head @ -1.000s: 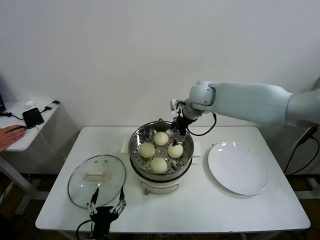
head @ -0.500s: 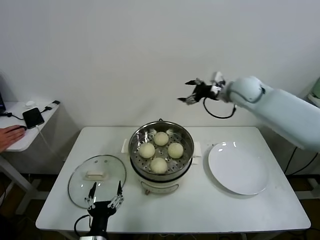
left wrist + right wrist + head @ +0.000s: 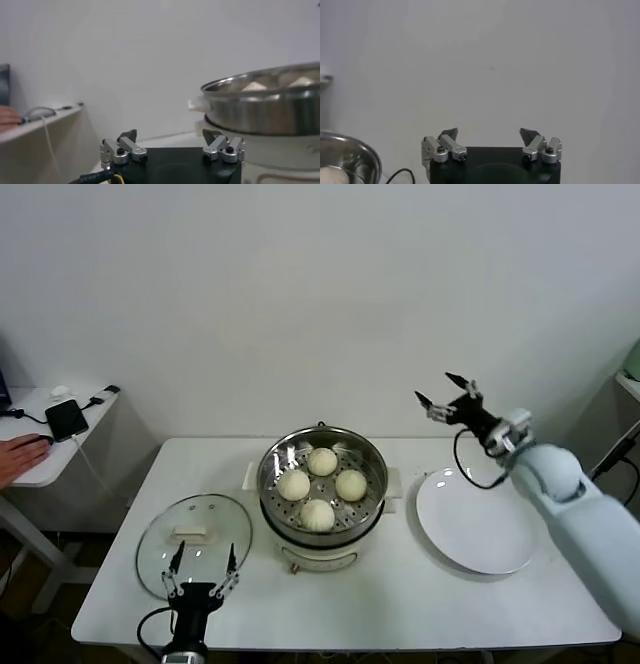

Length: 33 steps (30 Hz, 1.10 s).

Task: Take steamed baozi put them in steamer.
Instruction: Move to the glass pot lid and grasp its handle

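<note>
Four cream-white steamed baozi (image 3: pixel 318 514) sit on the perforated tray inside the shiny steel steamer (image 3: pixel 322 529) at the table's middle. The steamer's rim also shows in the left wrist view (image 3: pixel 260 107) and at the edge of the right wrist view (image 3: pixel 350 155). My right gripper (image 3: pixel 447 394) is open and empty, raised in the air above the back right of the table, to the right of the steamer. In its own view (image 3: pixel 490 134) it faces the bare wall. My left gripper (image 3: pixel 201 559) is open and empty, low at the table's front left; its own view (image 3: pixel 170 135) shows nothing between the jaws.
A flat white plate (image 3: pixel 478 519) lies right of the steamer. A round glass lid (image 3: pixel 193 544) with a white handle lies at the front left. A side table (image 3: pixel 50 434) with a phone and a person's hand stands at the far left.
My right gripper has left the steamer, risen and swung right, and is now above the back right of the table. My left gripper has shifted slightly left at the front edge.
</note>
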Motion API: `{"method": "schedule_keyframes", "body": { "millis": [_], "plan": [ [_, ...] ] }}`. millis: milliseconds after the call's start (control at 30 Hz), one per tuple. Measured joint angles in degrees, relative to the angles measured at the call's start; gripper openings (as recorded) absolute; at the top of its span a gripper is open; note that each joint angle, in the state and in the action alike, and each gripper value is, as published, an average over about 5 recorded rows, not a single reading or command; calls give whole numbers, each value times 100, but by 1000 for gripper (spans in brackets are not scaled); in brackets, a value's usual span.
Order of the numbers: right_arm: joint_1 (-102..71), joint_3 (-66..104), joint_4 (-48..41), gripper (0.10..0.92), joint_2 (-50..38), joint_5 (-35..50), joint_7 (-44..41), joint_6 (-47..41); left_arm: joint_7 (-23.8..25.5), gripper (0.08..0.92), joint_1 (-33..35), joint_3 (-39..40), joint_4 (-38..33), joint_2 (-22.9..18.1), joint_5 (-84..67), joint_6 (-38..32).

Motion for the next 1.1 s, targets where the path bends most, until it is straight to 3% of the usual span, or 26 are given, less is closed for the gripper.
{"method": "schedule_keyframes", "body": {
  "millis": [367,633,1100],
  "plan": [
    [-3006,1616,72,823,1295,-399,44,1361,-696,823,29,-172,343,235,1170,-390],
    [-3912,2010,146,823,1821,-670,362,1607,-1260,823,-94,-413,753,428,3085,-327],
    [-4424,2240,471,823,2012,-1090,680,1281,-1165,823,-683,-553,1629,856,5406,698]
  ]
}}
